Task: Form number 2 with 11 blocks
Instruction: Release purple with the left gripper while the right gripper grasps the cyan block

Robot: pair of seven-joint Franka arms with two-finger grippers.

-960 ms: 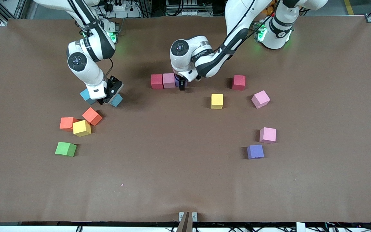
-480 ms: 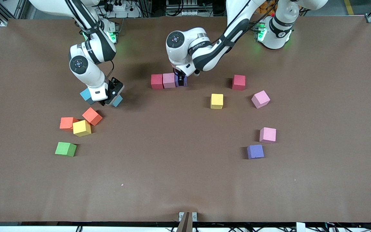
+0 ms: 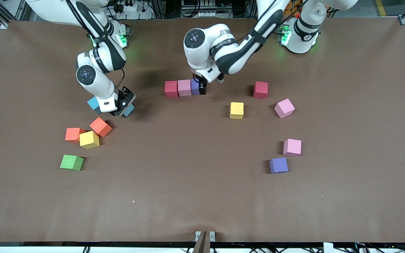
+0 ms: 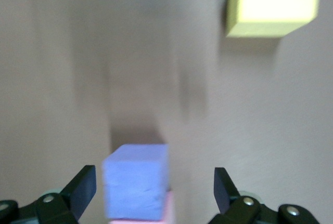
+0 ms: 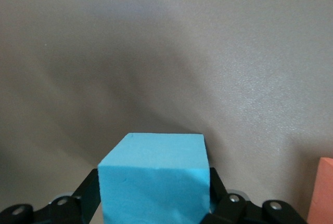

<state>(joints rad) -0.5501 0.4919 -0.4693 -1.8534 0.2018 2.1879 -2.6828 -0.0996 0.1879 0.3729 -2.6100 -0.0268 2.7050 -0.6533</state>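
A red block (image 3: 171,88), a pink block (image 3: 184,87) and a purple block (image 3: 195,86) touch in a row at mid-table. My left gripper (image 3: 202,89) hangs open over the purple block (image 4: 136,186), whose sides are clear of both fingers. My right gripper (image 3: 119,109) is closing on a light blue block (image 3: 129,111) that rests on the table. In the right wrist view its fingers (image 5: 88,190) flank that block (image 5: 153,182). Another blue block (image 3: 92,103) shows beside the right hand.
Two orange blocks (image 3: 100,126) (image 3: 72,134), a yellow block (image 3: 89,139) and a green cube (image 3: 71,162) lie nearer the front camera than the right gripper. Toward the left arm's end lie red (image 3: 260,89), yellow (image 3: 236,110), two pink (image 3: 284,108) (image 3: 292,147) and purple (image 3: 278,165) blocks.
The right gripper's fingers have begun to close around the light blue block. The left hand has risen and shifted slightly off the purple block, which now shows more.
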